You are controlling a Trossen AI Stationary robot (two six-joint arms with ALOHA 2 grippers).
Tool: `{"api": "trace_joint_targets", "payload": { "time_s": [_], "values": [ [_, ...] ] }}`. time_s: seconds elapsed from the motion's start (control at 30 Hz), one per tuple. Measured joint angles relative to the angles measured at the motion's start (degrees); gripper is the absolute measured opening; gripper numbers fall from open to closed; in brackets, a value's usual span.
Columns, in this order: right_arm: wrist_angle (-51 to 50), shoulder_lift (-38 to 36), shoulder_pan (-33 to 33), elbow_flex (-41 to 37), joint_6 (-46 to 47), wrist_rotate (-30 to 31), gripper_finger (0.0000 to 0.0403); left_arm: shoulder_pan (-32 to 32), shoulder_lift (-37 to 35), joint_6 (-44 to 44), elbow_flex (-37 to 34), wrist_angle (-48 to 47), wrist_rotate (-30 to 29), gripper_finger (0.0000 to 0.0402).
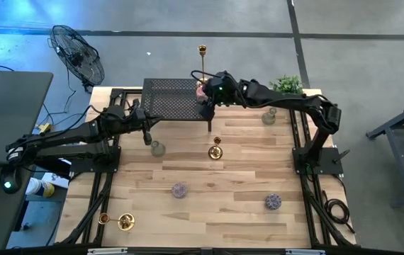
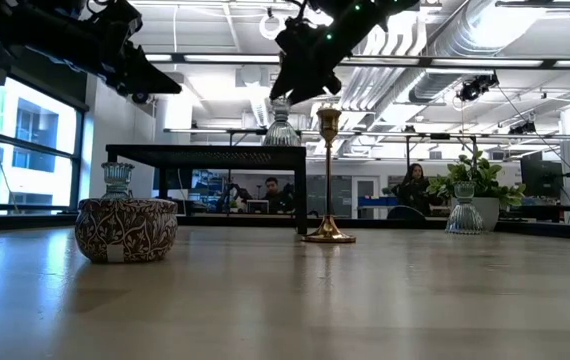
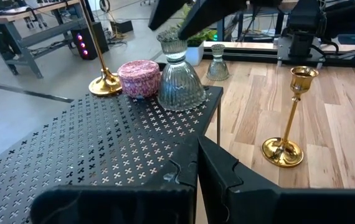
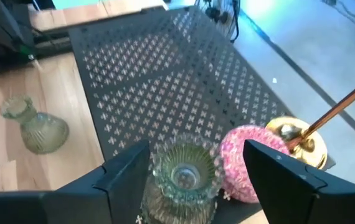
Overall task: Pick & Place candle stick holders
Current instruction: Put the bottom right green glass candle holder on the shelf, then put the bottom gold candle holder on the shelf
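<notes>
A black mesh rack (image 1: 170, 99) stands at the table's far side. On its right end stand a ribbed pale green glass holder (image 3: 179, 78), a pink squat holder (image 3: 139, 77) and a tall gold candlestick (image 3: 104, 81). My right gripper (image 4: 196, 150) hangs open over the glass holder (image 4: 185, 174). Its fingers stand on either side of the holder's top, apart from it. A second gold candlestick (image 1: 216, 149) stands on the table near the rack's right leg. My left gripper (image 3: 197, 149) is shut, holds nothing, and waits at the rack's near left side (image 1: 147, 134).
On the table stand two more glass holders (image 1: 157, 148) (image 1: 268, 116) and two patterned squat holders (image 1: 179, 190) (image 1: 272, 202). A gold candlestick (image 1: 120, 222) stands near the front left corner. A potted plant (image 1: 287, 85) stands at the far right.
</notes>
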Motion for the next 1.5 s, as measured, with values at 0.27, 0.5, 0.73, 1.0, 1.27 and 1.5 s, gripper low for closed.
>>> {"api": "trace_joint_targets", "payload": {
  "time_s": [0.27, 0.5, 0.73, 1.0, 1.27, 1.5],
  "values": [
    [-4.8, -5.2, 1.5, 0.1, -1.8, 1.2, 0.0248, 0.0, 0.0, 1.2, 0.0, -0.6, 0.0, 0.0001],
    [5.6, -16.2, 7.1, -16.9, -5.6, -2.7, 0.0155, 0.0, 0.0, 1.3, 0.0, -1.9, 0.0, 0.0001],
    [34.0, -28.6, 15.1, -44.2, -2.7, -1.4, 0.0026, -0.1, 0.0, 1.3, 0.0, -4.0, 3.6, 0.0001],
    [44.4, -37.3, 24.4, -55.0, -5.5, 12.0, 0.0023, -2.0, 0.7, -7.2, 16.4, -35.1, 6.2, 0.0001],
    [47.7, -37.9, 28.1, -55.6, -8.7, 13.7, 0.0002, -15.5, 5.1, -14.5, 31.3, -59.2, 5.2, 0.0001],
    [48.0, -37.8, 29.6, -55.6, -8.7, 13.7, 0.0001, -29.3, 10.1, -24.3, 32.5, -71.3, 5.8, 0.0001]
  ]
}}
